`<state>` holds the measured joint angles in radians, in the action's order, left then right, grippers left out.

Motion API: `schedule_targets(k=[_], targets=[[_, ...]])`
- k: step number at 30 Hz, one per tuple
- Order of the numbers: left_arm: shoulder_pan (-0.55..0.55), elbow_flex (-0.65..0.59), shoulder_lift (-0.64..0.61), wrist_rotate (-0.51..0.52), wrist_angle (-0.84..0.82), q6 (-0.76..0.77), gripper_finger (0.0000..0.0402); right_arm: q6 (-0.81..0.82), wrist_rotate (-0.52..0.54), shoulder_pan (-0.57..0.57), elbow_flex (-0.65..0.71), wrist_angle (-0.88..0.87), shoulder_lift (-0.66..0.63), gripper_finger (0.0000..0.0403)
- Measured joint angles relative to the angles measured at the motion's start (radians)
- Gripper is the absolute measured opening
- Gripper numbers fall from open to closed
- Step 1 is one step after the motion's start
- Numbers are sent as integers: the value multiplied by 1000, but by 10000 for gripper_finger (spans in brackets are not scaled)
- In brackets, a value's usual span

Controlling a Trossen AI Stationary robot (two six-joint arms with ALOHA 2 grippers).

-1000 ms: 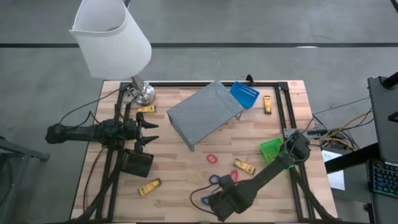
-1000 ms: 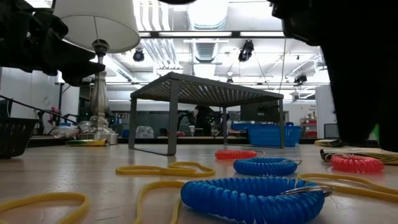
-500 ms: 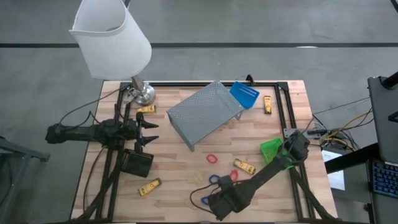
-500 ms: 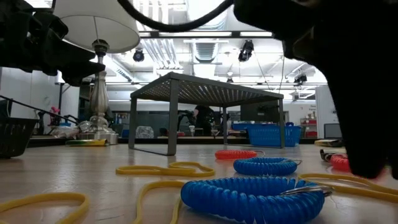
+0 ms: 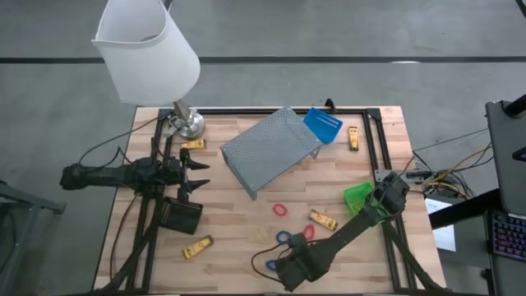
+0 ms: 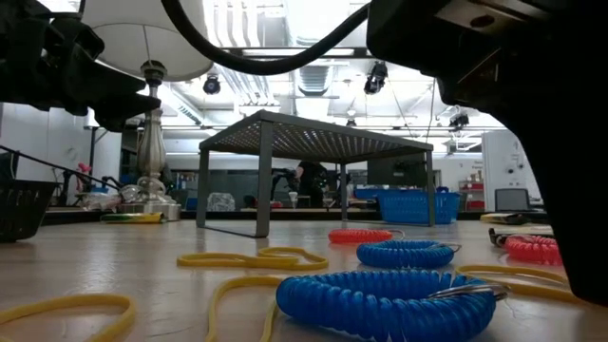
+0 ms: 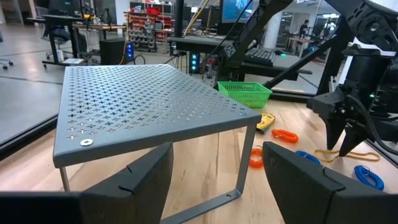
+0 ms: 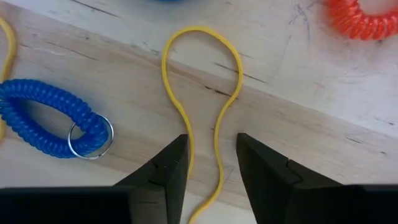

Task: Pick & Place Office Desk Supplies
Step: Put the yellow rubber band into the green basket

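Wooden counter [image 5: 246,222]; right pincer [image 8: 211,163] parted astride yellow rubber band [image 8: 200,99], grasp step, needs closing; left pincer [image 5: 200,173] released, idle.

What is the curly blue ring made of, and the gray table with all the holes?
The blue ring looks like springy plastic cord, glossy and tightly coiled, with a shiny metal key ring on it. The gray stand looks like painted sheet metal: thin, flat, matte, punched with rows of small holes.

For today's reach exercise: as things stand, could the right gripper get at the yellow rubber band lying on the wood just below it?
Probably yes. The right gripper hangs directly over the yellow rubber band, fingers either side of its strands, nothing between. The blue coil loop lies off to one side, clear.
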<state>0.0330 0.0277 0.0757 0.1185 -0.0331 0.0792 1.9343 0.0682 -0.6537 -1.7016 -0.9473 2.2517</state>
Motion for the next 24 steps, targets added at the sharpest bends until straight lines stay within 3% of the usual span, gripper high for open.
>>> schedule_targets(k=[13, 24], targets=[[0, 0, 0, 0, 0, 0, 253, 5, 0, 0, 2, -6, 2, 14], [0, 0, 0, 0, 0, 0, 253, 4, 11, -1, 4, -9, -10, 8]])
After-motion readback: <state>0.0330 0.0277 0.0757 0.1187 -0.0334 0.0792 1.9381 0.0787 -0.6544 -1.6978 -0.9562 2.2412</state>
